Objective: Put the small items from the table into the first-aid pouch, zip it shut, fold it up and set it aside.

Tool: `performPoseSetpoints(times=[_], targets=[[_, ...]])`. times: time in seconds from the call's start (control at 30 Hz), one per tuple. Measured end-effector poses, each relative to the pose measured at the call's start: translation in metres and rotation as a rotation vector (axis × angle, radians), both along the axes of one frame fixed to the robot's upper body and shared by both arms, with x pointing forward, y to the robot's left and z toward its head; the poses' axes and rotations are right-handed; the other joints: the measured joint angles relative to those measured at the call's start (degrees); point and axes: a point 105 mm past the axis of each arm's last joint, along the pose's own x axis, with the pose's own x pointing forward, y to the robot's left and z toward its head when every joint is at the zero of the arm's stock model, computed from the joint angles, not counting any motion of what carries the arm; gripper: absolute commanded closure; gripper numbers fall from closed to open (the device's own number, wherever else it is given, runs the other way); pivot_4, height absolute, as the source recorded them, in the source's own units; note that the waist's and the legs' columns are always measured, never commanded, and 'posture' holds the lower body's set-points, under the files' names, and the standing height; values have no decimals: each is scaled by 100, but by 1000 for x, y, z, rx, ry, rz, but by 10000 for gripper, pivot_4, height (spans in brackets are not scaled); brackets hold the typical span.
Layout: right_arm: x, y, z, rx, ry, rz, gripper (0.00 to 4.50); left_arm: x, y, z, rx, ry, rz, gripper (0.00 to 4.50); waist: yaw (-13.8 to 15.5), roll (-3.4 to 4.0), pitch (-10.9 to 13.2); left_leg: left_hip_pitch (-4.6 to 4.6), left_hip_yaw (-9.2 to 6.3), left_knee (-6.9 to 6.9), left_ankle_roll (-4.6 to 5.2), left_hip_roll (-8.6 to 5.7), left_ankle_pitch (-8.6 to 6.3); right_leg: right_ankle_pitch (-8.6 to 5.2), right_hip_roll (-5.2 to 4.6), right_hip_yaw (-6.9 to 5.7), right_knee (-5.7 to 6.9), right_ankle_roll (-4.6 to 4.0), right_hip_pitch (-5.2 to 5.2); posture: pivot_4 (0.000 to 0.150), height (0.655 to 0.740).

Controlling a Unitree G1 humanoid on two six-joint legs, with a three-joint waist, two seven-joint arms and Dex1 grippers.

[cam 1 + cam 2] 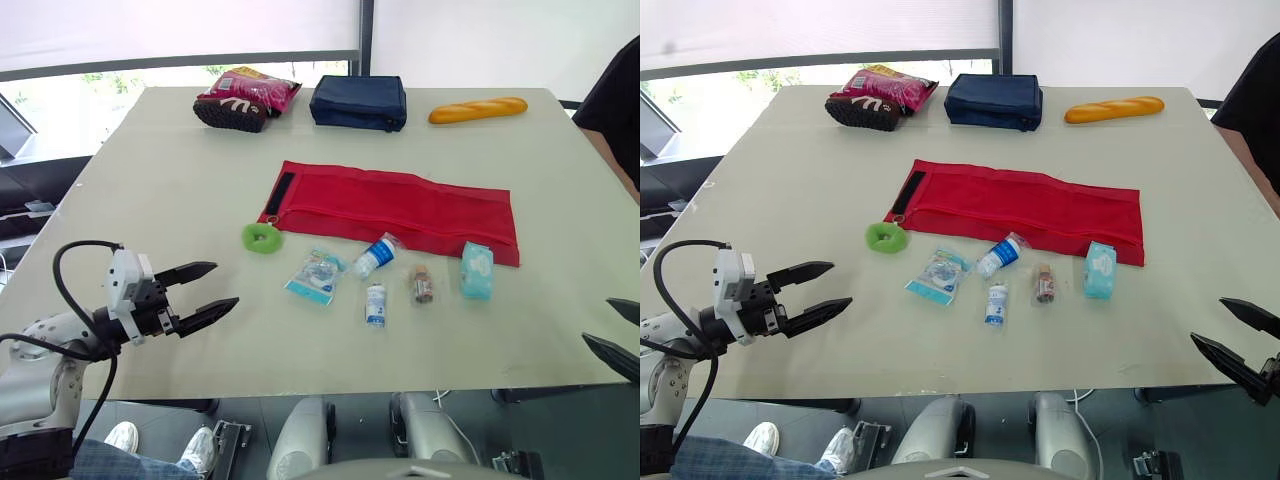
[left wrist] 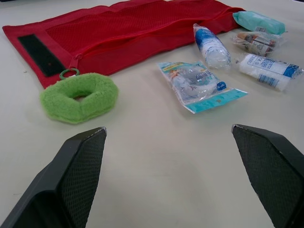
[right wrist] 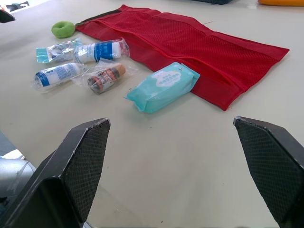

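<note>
Left claw (image 1: 226, 283): fingers apart, holding nothing, over the near-left part of the table (image 1: 150, 200), pointing toward the items. Closest thing ahead of it is the green ring (image 1: 262, 238), lying at the pouch's left corner. It looks clipped to the zip pull by a small metal loop, but I can't confirm that from here.

Right claw (image 1: 1207, 320): fingers apart, holding nothing, at the near-right table edge, well apart from everything.

Pouch (image 1: 395, 205): red, spread flat mid-table, with a black strip (image 1: 284, 190) at its left end.

Small items, all outside the pouch, in a row along its near edge, left to right:
- packet (image 1: 315, 275), clear with a blue edge
- bottle (image 1: 376, 256), on its side, touching the pouch edge
- tube (image 1: 375, 303), white and blue, just nearer than the bottle
- vial (image 1: 423, 284), brown, in clear wrap
- tissue pack (image 1: 476, 269), teal, its far end on the pouch edge

Far end of the table: snack bag (image 1: 245, 98), navy case (image 1: 358, 102), bread loaf (image 1: 478, 109). A person's dark sleeve (image 1: 615, 100) is at the far right.
</note>
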Motion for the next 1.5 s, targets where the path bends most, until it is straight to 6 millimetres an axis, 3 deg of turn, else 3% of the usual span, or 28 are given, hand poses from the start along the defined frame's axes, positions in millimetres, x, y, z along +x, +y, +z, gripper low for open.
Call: performPoseSetpoints(times=[0.37,0.6,0.73,0.97,1.2,1.33,1.5], targets=[[6,4,4,0,-8,18,572,-8,1,-5,19,32,-15,0,5,0,0,1,1,0,0,1,0,0,0,0,0,0,0,1500,7105],[8,20,12,-19,-27,58,572,-7,0,-1,3,31,-15,0,3,0,0,1,0,0,0,2,0,0,0,-1,0,0,0,1500,7105],[12,42,20,-9,-61,107,572,4,-7,8,-31,45,-10,0,3,0,0,1,1,2,0,4,0,0,2,0,0,0,0,1500,7105],[19,90,38,-8,-123,224,572,33,-47,14,-21,106,-108,0,4,-3,-1,-5,-8,2,0,-4,0,3,8,0,2,2,1,1500,7105],[26,133,48,-59,-148,317,572,75,-75,6,46,281,-161,0,-1,-10,-1,-15,-37,6,0,-44,2,4,17,1,9,4,2,1500,7105],[28,150,44,-114,-138,326,572,85,-90,-11,85,406,-188,0,-14,-11,-1,-27,-44,6,1,-49,1,15,17,0,7,23,-2,1500,7105],[31,171,57,-152,-202,349,572,95,-103,-13,99,425,-214,0,5,-14,-1,-28,-56,12,1,-51,2,14,14,-5,9,20,2,1500,7105]])
